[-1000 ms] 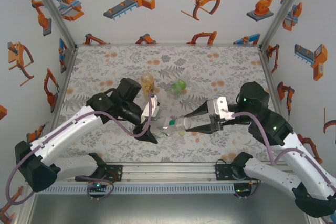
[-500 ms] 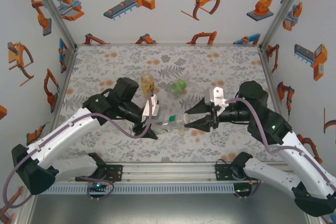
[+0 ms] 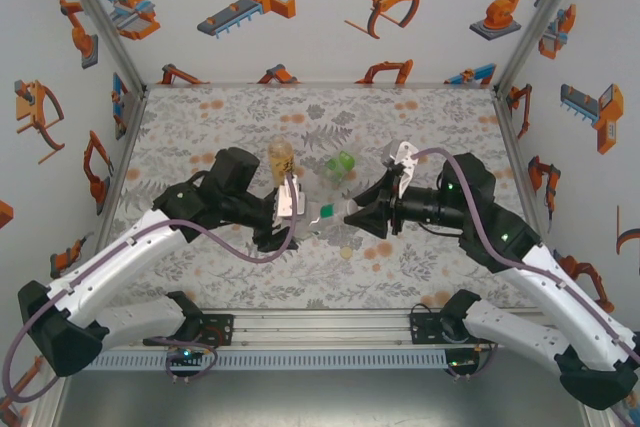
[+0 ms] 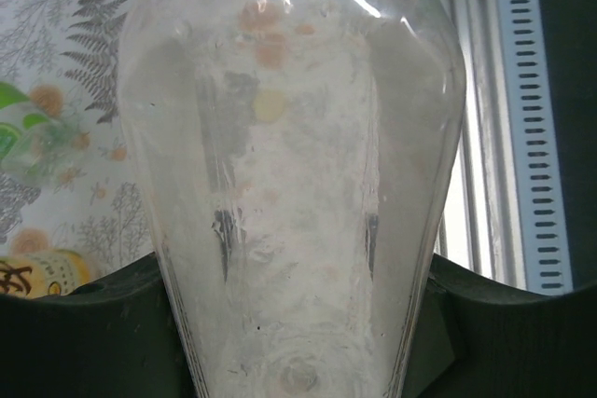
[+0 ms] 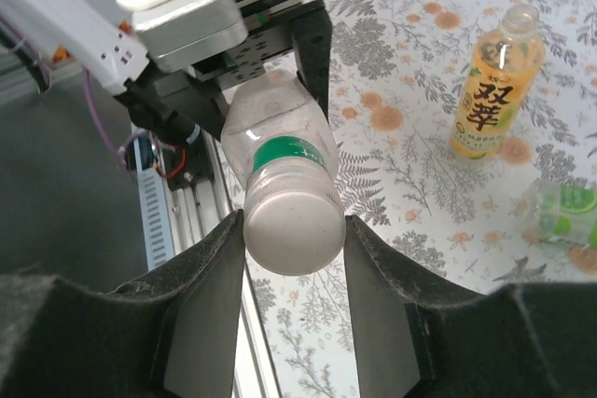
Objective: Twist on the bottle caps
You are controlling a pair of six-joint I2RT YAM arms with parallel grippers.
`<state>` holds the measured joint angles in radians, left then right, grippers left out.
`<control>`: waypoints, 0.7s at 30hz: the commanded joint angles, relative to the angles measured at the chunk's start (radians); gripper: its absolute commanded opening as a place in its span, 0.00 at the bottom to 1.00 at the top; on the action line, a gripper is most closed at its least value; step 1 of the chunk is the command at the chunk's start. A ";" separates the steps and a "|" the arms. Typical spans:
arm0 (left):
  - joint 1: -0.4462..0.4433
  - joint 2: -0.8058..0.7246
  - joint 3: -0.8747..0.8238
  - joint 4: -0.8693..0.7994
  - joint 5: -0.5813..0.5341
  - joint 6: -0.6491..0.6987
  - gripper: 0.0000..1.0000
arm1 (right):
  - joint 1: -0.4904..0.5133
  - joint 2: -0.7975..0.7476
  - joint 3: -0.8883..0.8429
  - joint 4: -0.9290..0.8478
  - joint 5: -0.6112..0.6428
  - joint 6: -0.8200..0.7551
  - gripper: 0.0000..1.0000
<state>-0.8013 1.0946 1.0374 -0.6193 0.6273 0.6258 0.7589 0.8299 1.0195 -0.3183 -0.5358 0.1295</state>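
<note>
Clear plastic and seemingly empty, the clear bottle (image 3: 322,215) is held tilted above the mat (image 3: 430,127) in the top view, spanning the gap between the two arms near the middle front. The left gripper (image 3: 292,219) comes in from the left, wrist bent inward, with its jaws clamped on the bottle's body. The right gripper (image 3: 354,215) reaches in from the right on an almost level forearm, jaws closed around the bottle's mouth end. Behind them the amber bottle (image 3: 281,160) stands upright, and the green bottle (image 3: 341,165) sits just to its right, apart from it. A yellowish cap (image 3: 346,252) lies on the mat just in front of the held bottle. From the left wrist, the clear bottle's wall is pressed between the dark fingers (image 4: 84,333); its inside is bare and misty, and the mat's pattern shows through. The right wrist view adds the cap itself: a whitish cap (image 5: 292,226) sits on the neck beyond a green ring (image 5: 284,151), nipped in a narrow grip between the right fingers. The amber bottle's neck is uncapped and its body is yellow-orange up to the shoulder. The green bottle is blurred at the frame's edge, so I cannot tell its contents.
</note>
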 commanded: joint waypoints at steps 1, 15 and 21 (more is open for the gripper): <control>-0.004 -0.045 -0.020 0.112 -0.023 -0.054 0.00 | 0.011 0.016 -0.054 0.125 0.128 0.189 0.00; -0.022 -0.109 -0.081 0.199 -0.233 -0.037 0.00 | 0.011 0.111 -0.040 0.026 0.393 0.957 0.00; -0.032 -0.103 -0.083 0.199 -0.249 -0.037 0.00 | 0.010 0.131 -0.023 0.021 0.375 1.037 0.12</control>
<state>-0.8062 1.0088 0.9413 -0.5034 0.3222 0.5728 0.7666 0.9401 0.9737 -0.2459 -0.2043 1.0508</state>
